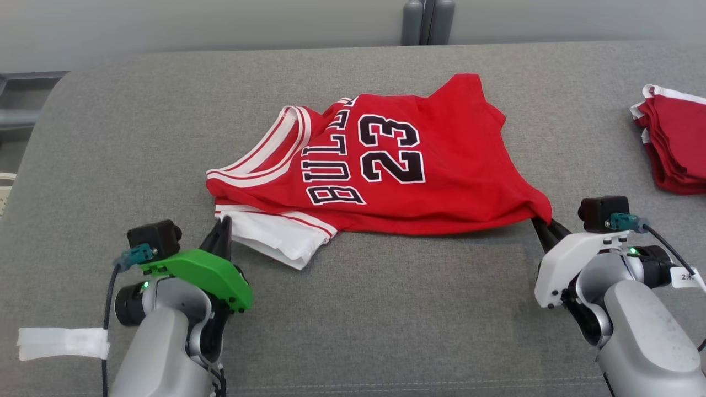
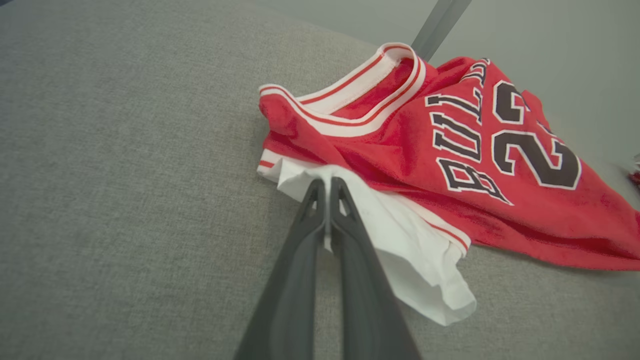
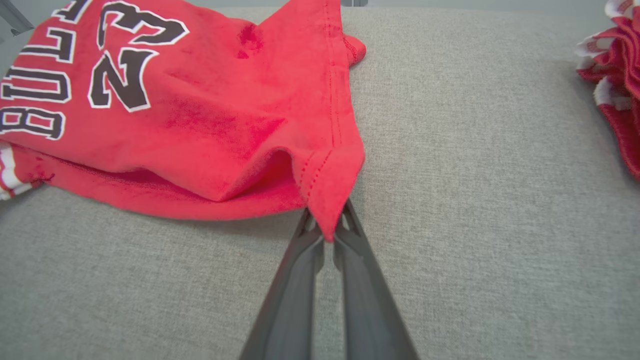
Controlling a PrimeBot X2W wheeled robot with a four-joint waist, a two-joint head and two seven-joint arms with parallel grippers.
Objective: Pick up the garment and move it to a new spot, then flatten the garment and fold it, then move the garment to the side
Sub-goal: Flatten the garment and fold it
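Left claw (image 1: 223,225) is pinched shut, and between its tips is the edge of the white fabric (image 2: 400,240) that pokes out from under the red jersey (image 1: 386,165). Right claw (image 3: 327,227) is clamped too, fingers nearly together on the red hem corner (image 3: 332,200), which peaks up into the grip.

The jersey lies ahead of both my claws and spans the gap between them. From the left claw it spreads forward and to the right, with the striped white-and-red trim just beyond the tips. From the right claw it spreads forward and to the left, "BULLS" and "23" facing up. It's wrinkled, and most of it rests on the grey table (image 1: 353,309).

Off to the right of my right claw, well apart from it, sits a stack of red garments (image 1: 675,143) with white trim.
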